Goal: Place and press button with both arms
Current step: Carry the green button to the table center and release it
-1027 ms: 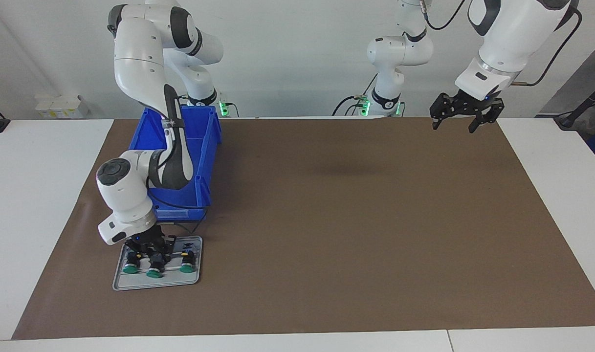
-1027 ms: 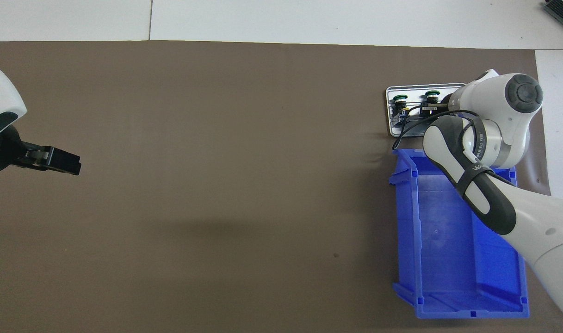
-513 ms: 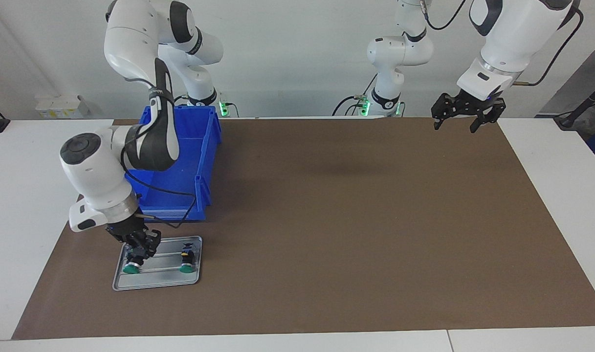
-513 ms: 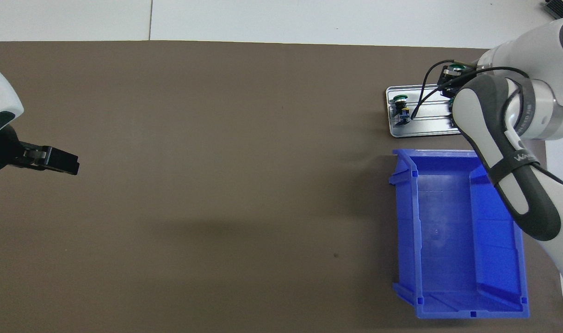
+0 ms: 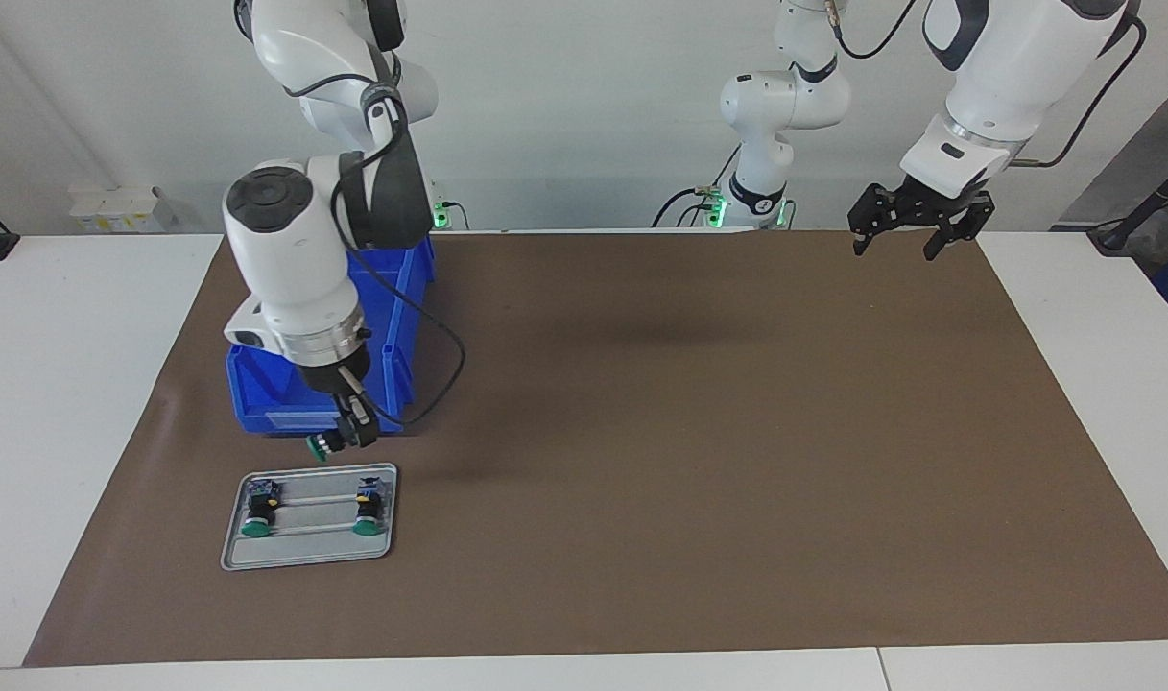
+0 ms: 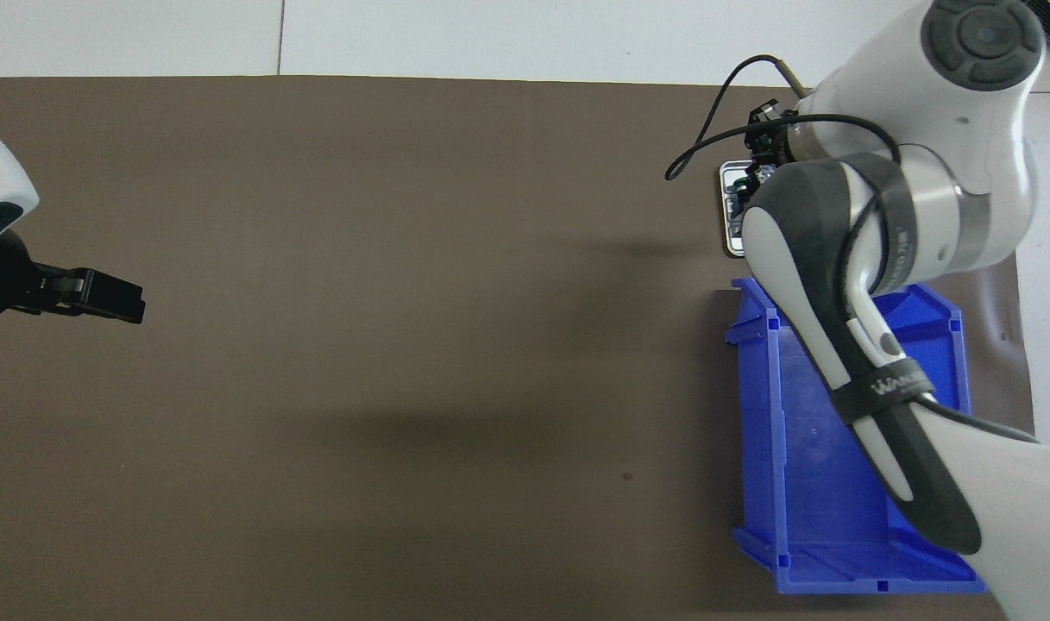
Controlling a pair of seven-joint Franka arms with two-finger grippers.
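My right gripper is shut on a button with a green cap. It holds the button on its side in the air, high over the metal tray's edge, on the side toward the mat's middle. Two more green-capped buttons lie on that tray. In the overhead view my right arm covers most of the tray and hides the held button. My left gripper is open and empty. It hangs over the mat at the left arm's end and also shows in the overhead view.
A blue bin stands on the brown mat at the right arm's end, nearer to the robots than the tray; it also shows in the overhead view. White table borders the mat.
My right gripper took the middle button off the tray, rose and swung sideways toward the mat's middle. The tray went from three buttons to two. The left arm barely moved.
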